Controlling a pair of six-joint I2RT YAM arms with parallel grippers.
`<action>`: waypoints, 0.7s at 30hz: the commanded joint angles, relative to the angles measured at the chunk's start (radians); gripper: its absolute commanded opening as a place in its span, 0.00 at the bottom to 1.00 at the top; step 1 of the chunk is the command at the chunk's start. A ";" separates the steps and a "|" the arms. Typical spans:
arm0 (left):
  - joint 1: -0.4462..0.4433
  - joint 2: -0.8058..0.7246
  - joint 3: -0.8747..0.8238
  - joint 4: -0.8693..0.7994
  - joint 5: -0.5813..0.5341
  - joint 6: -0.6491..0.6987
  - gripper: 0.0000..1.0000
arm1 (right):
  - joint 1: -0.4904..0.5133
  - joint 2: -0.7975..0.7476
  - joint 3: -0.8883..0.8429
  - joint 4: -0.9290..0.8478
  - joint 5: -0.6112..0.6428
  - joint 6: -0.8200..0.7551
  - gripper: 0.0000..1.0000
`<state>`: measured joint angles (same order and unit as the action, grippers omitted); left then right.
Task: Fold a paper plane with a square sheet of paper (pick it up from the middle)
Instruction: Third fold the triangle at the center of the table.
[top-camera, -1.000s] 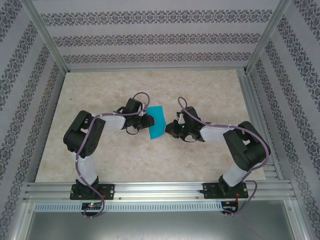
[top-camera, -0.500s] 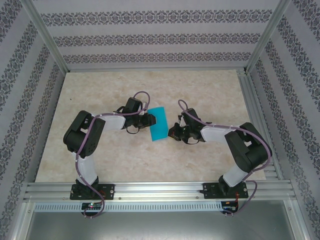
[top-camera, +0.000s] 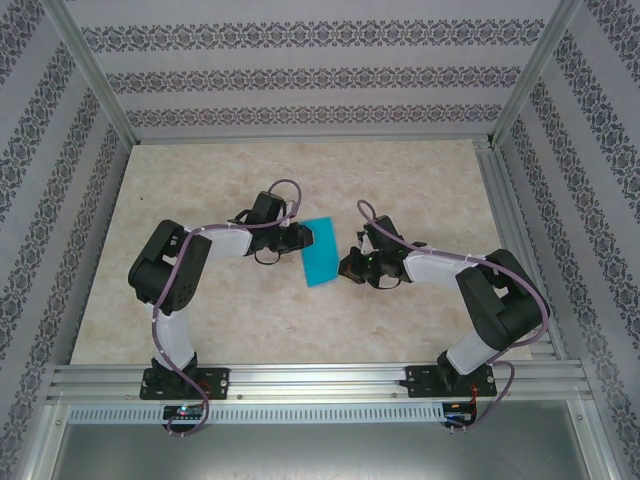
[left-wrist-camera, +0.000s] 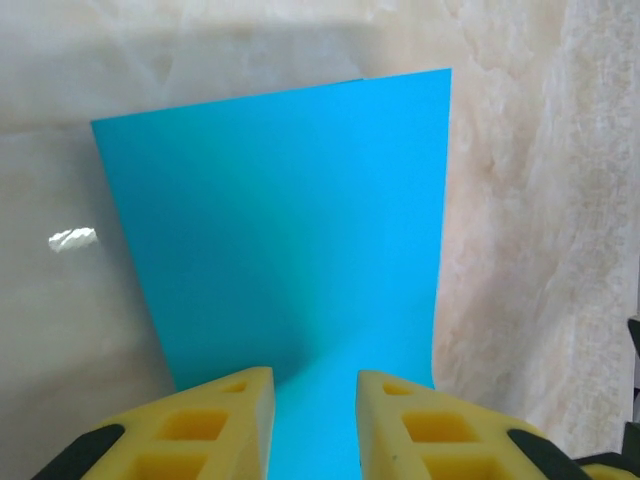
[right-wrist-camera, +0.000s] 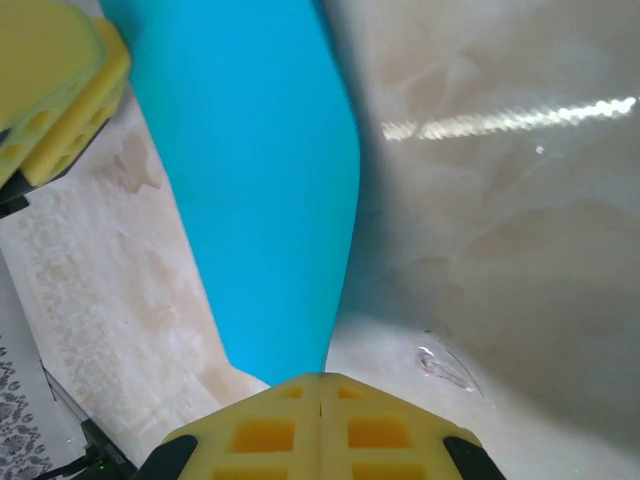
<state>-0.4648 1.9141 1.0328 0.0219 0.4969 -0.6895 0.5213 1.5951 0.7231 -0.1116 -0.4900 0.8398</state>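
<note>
Pinching one edge of the square sheet of paper (right-wrist-camera: 260, 180), my right pincer (right-wrist-camera: 320, 385) is clenched mid-desk (top-camera: 420, 190); my left pincer (left-wrist-camera: 308, 385) stands released, the sheet's opposite edge between its fingers (left-wrist-camera: 215, 405).

Left arm (top-camera: 175, 335) and right arm (top-camera: 462, 350) share white links, black joints and bases, with purple cables (top-camera: 285, 187) looping alongside. Left gripper (left-wrist-camera: 315, 378) and right gripper (right-wrist-camera: 320, 380) have yellow fingers (left-wrist-camera: 205, 428) moulded with square hollows; black pieces sit behind the jaws.
</note>
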 joint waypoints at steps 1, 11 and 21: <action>0.006 0.037 0.031 -0.021 0.004 0.015 0.27 | 0.005 0.015 0.040 0.045 0.003 0.008 0.02; 0.006 0.069 0.057 -0.073 -0.009 0.035 0.26 | 0.020 0.075 0.086 0.231 -0.058 0.078 0.02; 0.006 0.051 0.058 -0.081 -0.006 0.044 0.26 | 0.032 0.188 0.146 0.350 -0.075 0.111 0.02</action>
<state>-0.4648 1.9610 1.0744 -0.0238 0.4927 -0.6750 0.5385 1.7554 0.8371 0.1612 -0.5461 0.9318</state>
